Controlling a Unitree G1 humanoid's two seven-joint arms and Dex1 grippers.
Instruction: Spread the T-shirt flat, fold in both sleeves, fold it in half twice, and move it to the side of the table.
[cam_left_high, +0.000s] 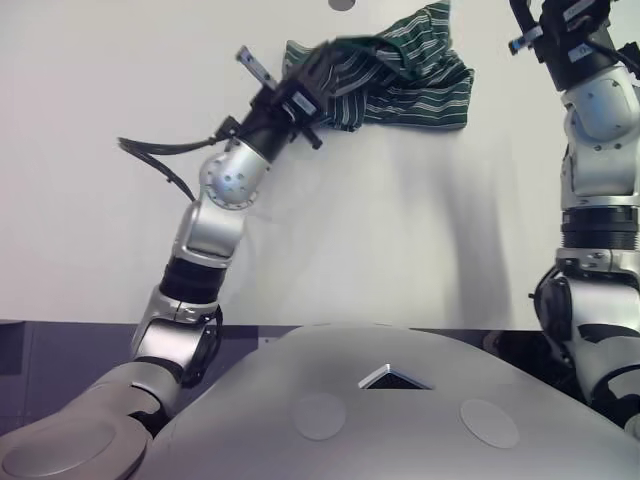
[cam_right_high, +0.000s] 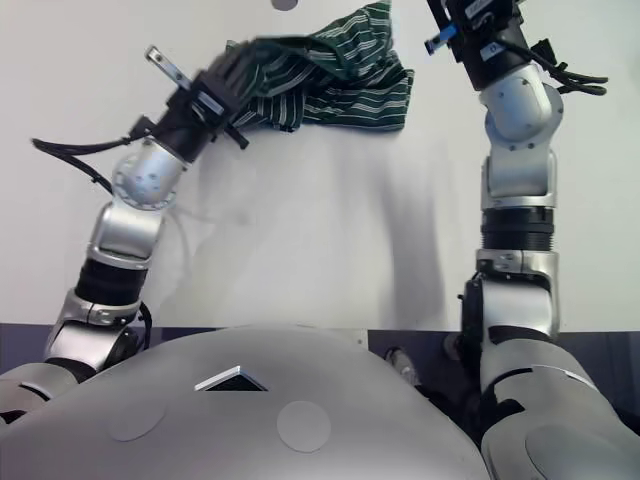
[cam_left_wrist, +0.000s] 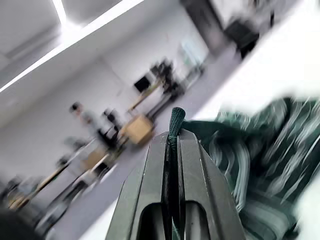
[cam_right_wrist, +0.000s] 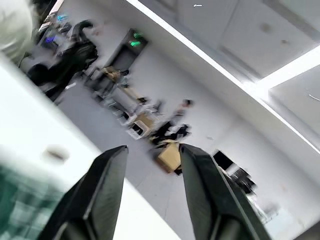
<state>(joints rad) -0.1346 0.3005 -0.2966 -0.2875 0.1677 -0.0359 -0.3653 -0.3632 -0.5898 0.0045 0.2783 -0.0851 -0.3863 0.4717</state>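
The T-shirt (cam_left_high: 400, 80), dark green with thin white stripes, lies bunched in a heap at the far middle of the white table (cam_left_high: 350, 220). My left gripper (cam_left_wrist: 174, 137) is shut on a fold of its cloth at the heap's left end, and the pinched fabric sticks out past the fingertips. That end of the shirt is lifted slightly off the table. My right gripper (cam_right_wrist: 152, 150) is open and holds nothing; it is raised above the table's far right, just right of the heap. A blurred corner of the shirt (cam_right_wrist: 15, 210) lies below it.
A small grey round mark (cam_left_high: 341, 4) sits at the table's far edge behind the shirt. A black cable (cam_left_high: 160, 155) loops off my left forearm. Bare white tabletop stretches from the shirt to the near edge (cam_left_high: 300, 322).
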